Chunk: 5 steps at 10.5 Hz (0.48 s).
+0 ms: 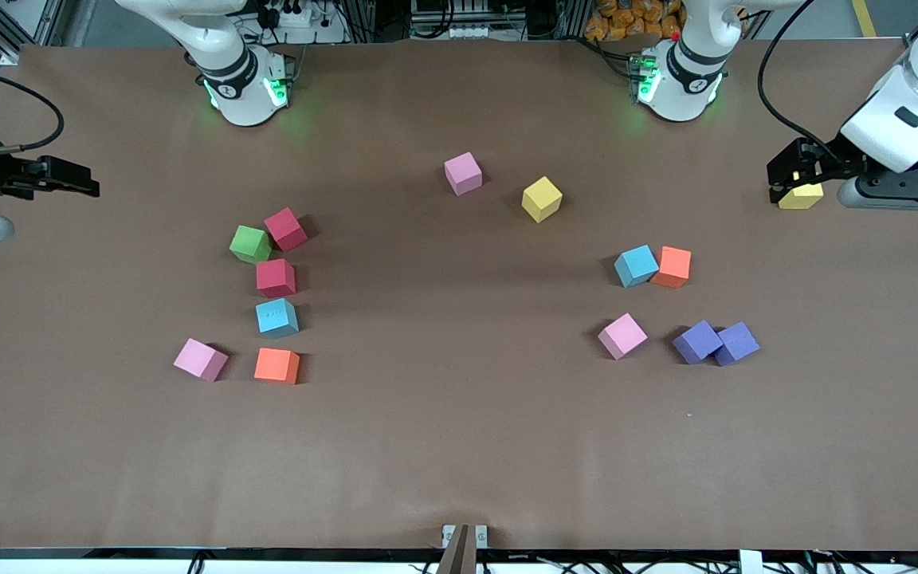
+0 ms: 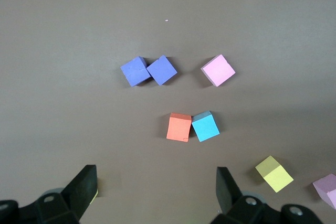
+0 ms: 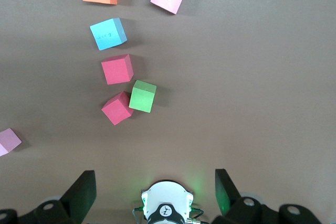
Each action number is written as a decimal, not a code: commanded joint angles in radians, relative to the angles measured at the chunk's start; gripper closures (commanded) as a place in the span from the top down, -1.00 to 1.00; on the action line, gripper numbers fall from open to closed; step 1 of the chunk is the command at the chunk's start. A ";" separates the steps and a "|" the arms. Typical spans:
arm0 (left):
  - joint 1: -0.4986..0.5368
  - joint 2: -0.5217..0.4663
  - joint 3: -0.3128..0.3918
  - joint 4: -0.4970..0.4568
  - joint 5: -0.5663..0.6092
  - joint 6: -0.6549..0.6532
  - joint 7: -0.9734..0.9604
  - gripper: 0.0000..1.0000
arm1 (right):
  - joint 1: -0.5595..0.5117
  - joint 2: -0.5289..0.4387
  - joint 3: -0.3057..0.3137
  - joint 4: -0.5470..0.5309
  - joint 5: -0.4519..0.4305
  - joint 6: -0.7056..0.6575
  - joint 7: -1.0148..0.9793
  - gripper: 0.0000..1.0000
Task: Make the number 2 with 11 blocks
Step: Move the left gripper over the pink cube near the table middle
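Note:
The blocks lie scattered on the brown table. Toward the right arm's end sit a green cube (image 1: 250, 243), two red cubes (image 1: 285, 229) (image 1: 276, 277), a light blue (image 1: 276, 317), an orange (image 1: 276, 365) and a pink (image 1: 201, 359). Mid-table are a pink (image 1: 463, 173) and a yellow (image 1: 542, 198). Toward the left arm's end are a light blue (image 1: 636, 265), an orange (image 1: 672, 266) and a pink (image 1: 622, 336). No number 2 shows. My left gripper (image 1: 786, 174) (image 2: 155, 192) hangs open over another yellow cube (image 1: 800, 195). My right gripper (image 1: 80, 179) (image 3: 155, 192) hangs open at the table's edge.
Two purple cubes (image 1: 696, 341) (image 1: 737, 343) touch each other beside the pink one near the left arm's end. The arm bases (image 1: 244, 88) (image 1: 678, 80) stand along the table edge farthest from the front camera. Bare brown table (image 1: 459, 446) spreads nearer the front camera.

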 commanded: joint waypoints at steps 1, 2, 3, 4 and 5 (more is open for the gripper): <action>0.012 0.006 -0.004 0.024 -0.020 -0.028 0.007 1.00 | -0.023 -0.002 0.021 0.004 -0.012 -0.010 0.014 1.00; 0.012 0.006 -0.004 0.024 -0.020 -0.028 0.006 1.00 | -0.023 -0.002 0.021 0.004 -0.012 -0.010 0.013 1.00; 0.012 0.008 -0.004 0.021 -0.027 -0.028 0.007 1.00 | -0.023 -0.002 0.021 0.004 -0.012 -0.012 0.014 1.00; 0.006 0.014 -0.009 0.008 -0.052 -0.028 -0.002 1.00 | -0.024 0.000 0.021 0.002 -0.012 -0.012 0.013 1.00; -0.002 0.017 -0.036 -0.024 -0.061 -0.027 -0.020 1.00 | -0.024 -0.002 0.021 0.002 -0.012 -0.012 0.013 1.00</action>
